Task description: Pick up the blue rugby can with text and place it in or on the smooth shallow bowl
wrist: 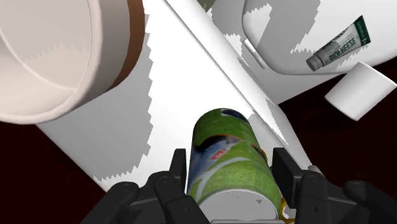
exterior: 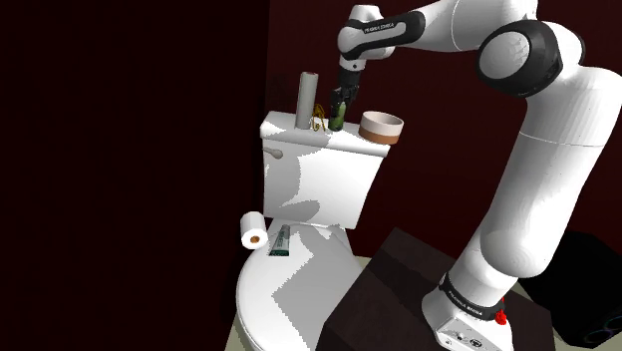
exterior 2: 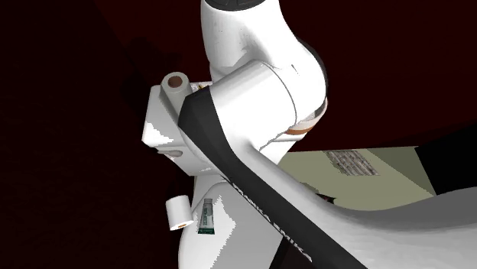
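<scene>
Can (wrist: 224,143) upright, clasped in hand (wrist: 229,164)

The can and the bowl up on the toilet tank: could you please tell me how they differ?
Colour: the can is mostly green with a printed label, while the bowl is off-white with a brown band near its base. Shape: the can is a tall, narrow cylinder; the bowl is wide, low and open-topped. Both are upright at the top of the white toilet tank.
</scene>
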### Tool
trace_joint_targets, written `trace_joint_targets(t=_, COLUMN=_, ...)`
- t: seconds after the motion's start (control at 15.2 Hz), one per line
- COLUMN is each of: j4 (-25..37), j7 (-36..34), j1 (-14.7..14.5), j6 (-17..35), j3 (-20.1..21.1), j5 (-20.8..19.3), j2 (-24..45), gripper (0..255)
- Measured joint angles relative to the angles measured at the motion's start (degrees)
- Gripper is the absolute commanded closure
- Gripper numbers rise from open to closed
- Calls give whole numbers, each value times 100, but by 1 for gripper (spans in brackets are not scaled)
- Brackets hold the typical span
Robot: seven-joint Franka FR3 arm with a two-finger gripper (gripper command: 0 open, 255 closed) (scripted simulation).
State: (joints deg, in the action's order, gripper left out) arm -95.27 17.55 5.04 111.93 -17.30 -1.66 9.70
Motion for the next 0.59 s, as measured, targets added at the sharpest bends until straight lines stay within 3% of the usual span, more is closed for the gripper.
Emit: trace_joint_targets(t=0.59, j4=670, j7=48, j1=16, j6=-671, j3=-11, j5=11, j2=-4, gripper=255)
